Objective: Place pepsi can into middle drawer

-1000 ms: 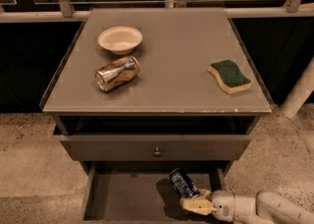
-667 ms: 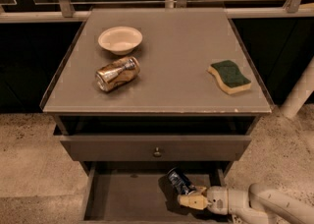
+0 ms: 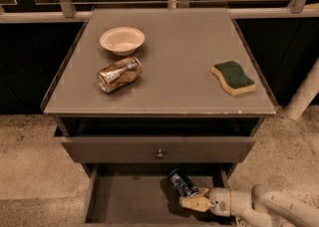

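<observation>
Status at this frame: gripper sat low at the right front of the open middle drawer, with the arm coming in from the right edge. It looked to be opening at the lower end of the pepsi can. The contact patch was dim, so call that likely rather than confirmed.

The can was inside the drawer's footprint, right of centre. It was tilted, not flat and not upright. Its long axis ran from the claw up and to the left, toward the back of the drawer, with the free silver end nearest the knob drawer above. A dark shadow lay on the floor to the can's left, so I judged it to be just off the floor or barely touching.

The key relation is that the can extended away from the claw, back-left, with bare drawer floor beneath it. Release looks like the 1 step left. Expect the can to tip onto its side and maybe roll left (it's a cylinder on a flat floor).

Untouched on top: gold can, bowl, sponge.
</observation>
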Tool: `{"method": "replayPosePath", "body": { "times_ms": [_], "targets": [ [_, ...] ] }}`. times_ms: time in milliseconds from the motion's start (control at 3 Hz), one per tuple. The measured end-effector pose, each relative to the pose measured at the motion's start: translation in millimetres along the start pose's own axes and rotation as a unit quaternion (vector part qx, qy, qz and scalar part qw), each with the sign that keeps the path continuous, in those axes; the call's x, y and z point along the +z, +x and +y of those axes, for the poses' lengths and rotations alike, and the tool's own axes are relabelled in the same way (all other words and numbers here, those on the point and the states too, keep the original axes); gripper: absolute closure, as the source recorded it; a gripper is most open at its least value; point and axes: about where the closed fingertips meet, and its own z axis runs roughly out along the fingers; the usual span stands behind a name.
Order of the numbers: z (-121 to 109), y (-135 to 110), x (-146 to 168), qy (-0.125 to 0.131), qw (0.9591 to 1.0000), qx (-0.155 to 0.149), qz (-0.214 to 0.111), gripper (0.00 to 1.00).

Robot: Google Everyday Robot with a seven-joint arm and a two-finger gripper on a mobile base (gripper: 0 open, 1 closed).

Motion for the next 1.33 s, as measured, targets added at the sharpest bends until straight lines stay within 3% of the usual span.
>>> {"method": "replayPosePath", "body": {
  "times_ms": [667, 1000, 1333],
  "targets": [
    [0.0, 0.0, 0.1, 0.0, 1.0, 0.0, 0.0, 0.11],
    [0.0, 0.0, 0.1, 0.0, 1.0, 0.0, 0.0, 0.0],
    [0.0, 0.0, 0.1, 0.0, 1.0, 0.0, 0.0, 0.0]
  ]
}}
